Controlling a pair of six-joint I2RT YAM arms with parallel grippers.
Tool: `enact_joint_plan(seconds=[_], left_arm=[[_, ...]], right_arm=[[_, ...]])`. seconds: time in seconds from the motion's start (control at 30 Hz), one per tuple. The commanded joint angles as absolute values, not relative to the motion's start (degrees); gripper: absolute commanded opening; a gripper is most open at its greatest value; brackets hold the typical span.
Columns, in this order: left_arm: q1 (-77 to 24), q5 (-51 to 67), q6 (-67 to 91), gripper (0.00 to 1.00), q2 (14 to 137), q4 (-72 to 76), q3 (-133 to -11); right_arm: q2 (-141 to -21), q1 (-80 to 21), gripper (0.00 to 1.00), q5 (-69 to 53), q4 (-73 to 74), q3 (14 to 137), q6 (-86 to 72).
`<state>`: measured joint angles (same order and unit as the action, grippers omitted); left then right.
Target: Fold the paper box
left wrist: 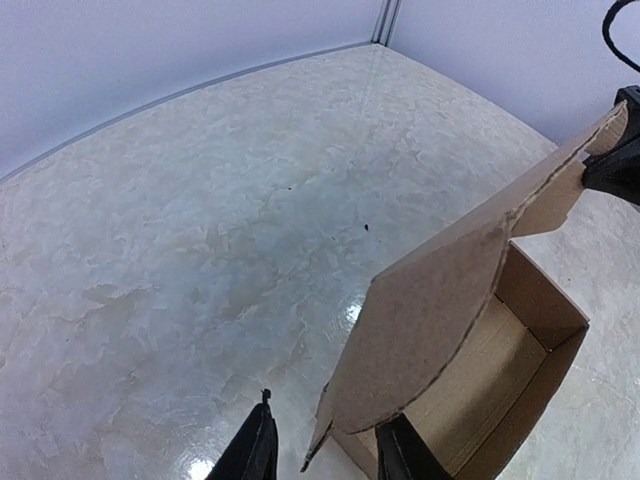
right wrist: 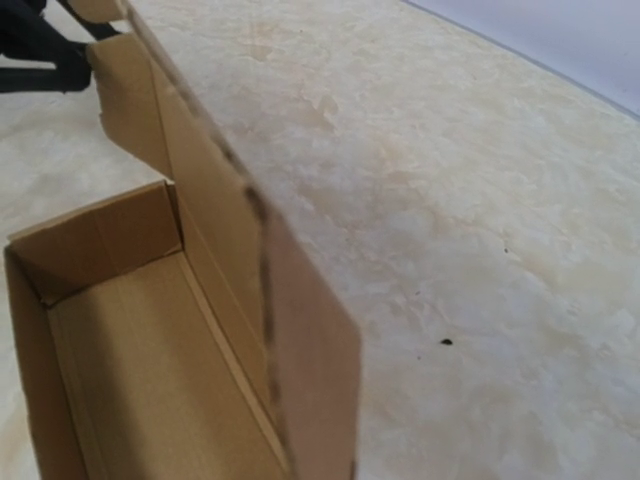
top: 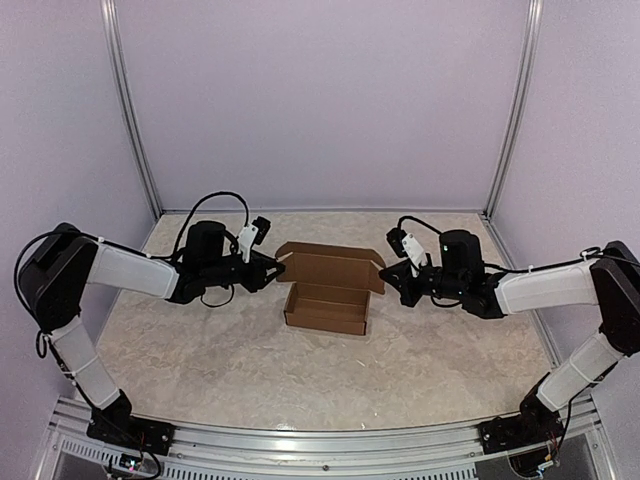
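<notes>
Paper box [top: 324, 310] sits mid-table, a bit toward the far edge. It's plain brown corrugated cardboard: rect. tray w/ lid [top: 330, 265] hinged up at the back, rounded tab at lid's left end. Table [top: 200, 370] is glossy, pale, marble-look. Left gripper [top: 276, 268] is part open, fingers [left wrist: 255, 450] apart w/ tab corner between. Right gripper [top: 392, 278] is at lid's right end; its fingers are out of its wrist view, so can't tell opening.
</notes>
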<state>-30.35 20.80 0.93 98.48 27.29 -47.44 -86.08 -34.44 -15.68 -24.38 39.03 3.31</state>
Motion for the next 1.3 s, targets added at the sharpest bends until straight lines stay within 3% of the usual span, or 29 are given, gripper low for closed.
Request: enact_joint_plan(seconds=[0.0, 0.23, 0.43, 1.27], left_arm=[[-29.97, 21.51, 0.53, 0.29, 99.73, 24.96, -49.76], [-30.04, 21.4, 0.84, 0.09, 99.76, 23.29, -51.03], [-31.45, 19.52, 0.62, 0.0, 99.7, 21.75, -51.35], [-46.82, -13.99, 7.75, 0.0, 94.35, 17.41, -48.44]], right_arm=[[-85.29, -35.07, 0.0, -16.34, -23.92, 38.93, 3.39], [-86.08, -35.39, 0.0, -15.67, -25.05, 38.76, 2.61], [-85.81, -37.15, 0.0, -12.16, -25.87, 38.93, 1.84], [-91.02, -52.77, 0.0, 22.85, -30.94, 40.37, -14.13]])
